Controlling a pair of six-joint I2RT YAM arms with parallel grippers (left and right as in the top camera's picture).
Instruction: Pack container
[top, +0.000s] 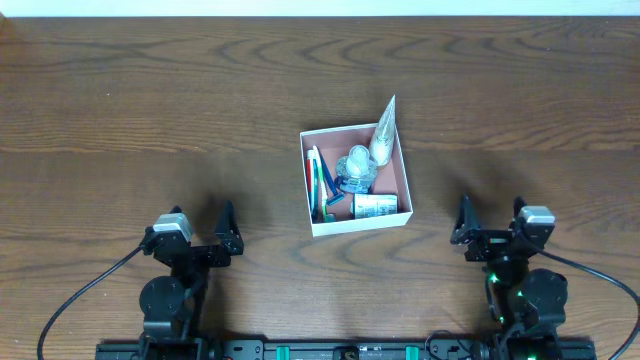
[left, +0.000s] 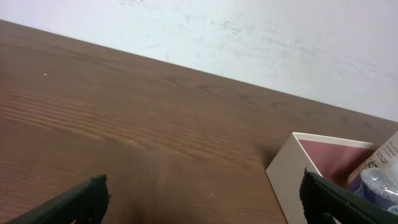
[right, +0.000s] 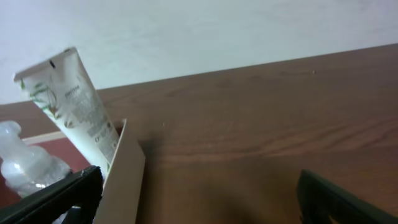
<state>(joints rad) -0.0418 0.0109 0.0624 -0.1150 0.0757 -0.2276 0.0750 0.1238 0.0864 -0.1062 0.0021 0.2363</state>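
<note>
1. Container, the square shallow cardboard box (top: 362, 222) with white walls and a pinkish-brown inside, sits ahead of and between your claws, well apart from both.
2. Your left claw (left: 205, 208) and right claw (right: 199, 205) both have their fingers spread wide and hold nothing.
3. Watch the white plastic tube (right: 74, 106). It leans tilted at the box corner on the right claw's side and pokes above the rim. If you nudge that wall, it would likely tip out.

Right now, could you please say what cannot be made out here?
Overhead: items in the square white cardboard box overlap; their labels are too small to read.
Left wrist: the right edge cuts off the box; only one corner shows.
Right wrist: the box wall hides the lower end of the white tube with green print; the left edge cuts off the clear plastic bottle.
</note>
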